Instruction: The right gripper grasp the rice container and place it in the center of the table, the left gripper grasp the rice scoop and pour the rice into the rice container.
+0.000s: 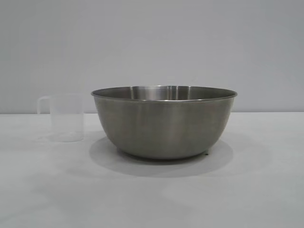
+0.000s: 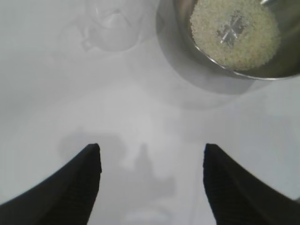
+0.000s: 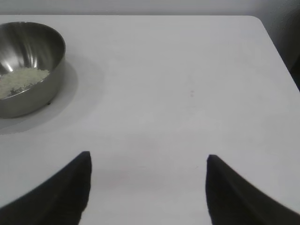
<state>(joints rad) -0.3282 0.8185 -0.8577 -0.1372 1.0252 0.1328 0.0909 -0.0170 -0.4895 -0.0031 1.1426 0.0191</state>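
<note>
The steel rice container point(image 1: 164, 123) stands upright in the middle of the white table point(image 1: 152, 199). Off-white rice point(image 2: 234, 33) lies in a flat heap on its bottom, also visible as rice point(image 3: 18, 80) inside the container point(image 3: 28, 65) in the right wrist view. The clear plastic rice scoop point(image 1: 64, 118) stands upright on the table just left of the container, apart from it; the scoop point(image 2: 110, 23) looks empty. My left gripper point(image 2: 152, 150) hangs open above bare table, well short of the scoop. My right gripper point(image 3: 147, 157) is open over bare table, away from the container.
A plain grey wall point(image 1: 152, 42) runs behind the table. The table's far edge and rounded corner point(image 3: 255, 19) show in the right wrist view. Neither arm appears in the exterior view.
</note>
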